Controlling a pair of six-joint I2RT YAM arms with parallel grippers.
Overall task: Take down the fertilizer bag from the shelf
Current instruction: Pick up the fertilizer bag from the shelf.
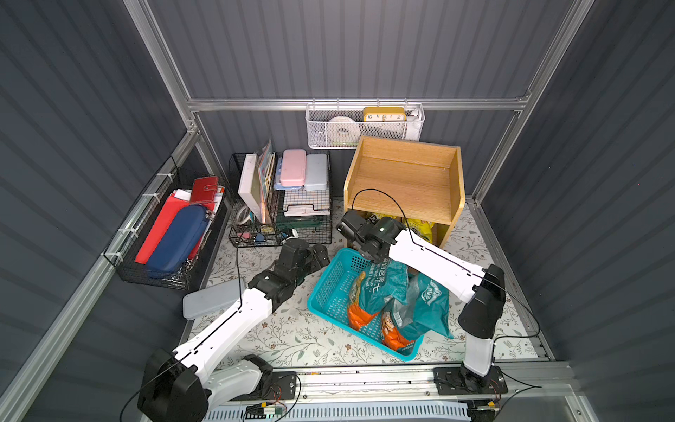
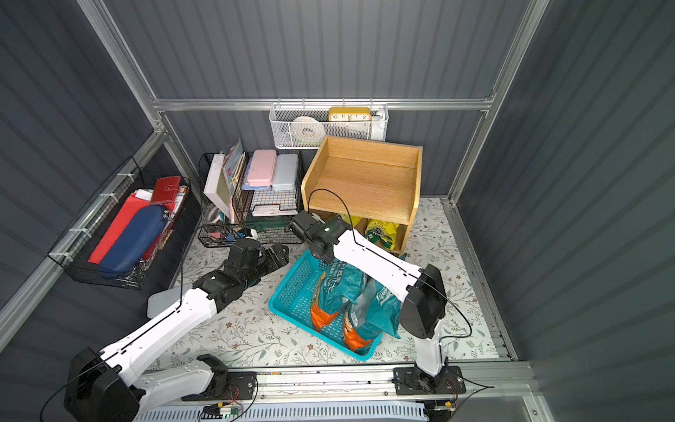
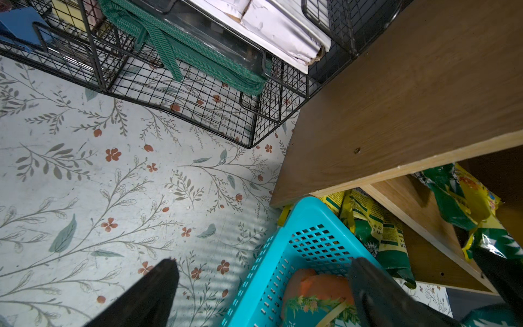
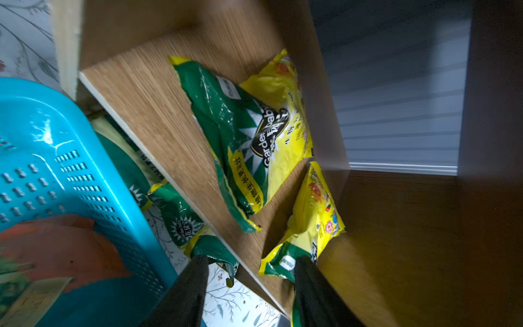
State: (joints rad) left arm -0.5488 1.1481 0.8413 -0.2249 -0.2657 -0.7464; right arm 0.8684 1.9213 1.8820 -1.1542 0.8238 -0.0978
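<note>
Right pincer (image 4: pixel 250 257) is part-way spread at the open front of the shelf (image 1: pixel 405 175), pinching nothing that I can make out. The front edge of a shelf board (image 4: pixel 169 127) runs between its fingers. The corner of a small yellow-and-green fertilizer bag (image 4: pixel 314 220) seems to lie against one fingertip (image 4: pixel 304 264). A larger fertilizer bag (image 4: pixel 246 136) lies flat on that board further ahead of the pincer, and more bags (image 4: pixel 181 220) of the same kind sit on the tier below it.

My main worry is that closing from here clamps wood along with foil, or catches only the small bag's thin sealed corner. That glossy film looks slippery, and I'd expect it to slide out on the pull. Dragging the small bag could also tug the larger one off the board.

Just beside and behind the pincer is the turquoise basket (image 1: pixel 336 288), loaded with teal-and-orange bags (image 1: pixel 383 288). Backing out low could shove it across the flowered worktop (image 3: pixel 113 184). The left pincer (image 3: pixel 264 263), spread wide and empty, hangs over that basket's corner, so the two arms could meet there. The right arm's black cable (image 1: pixel 369 189) loops over the shelf top and might snag a raised panel.
</note>
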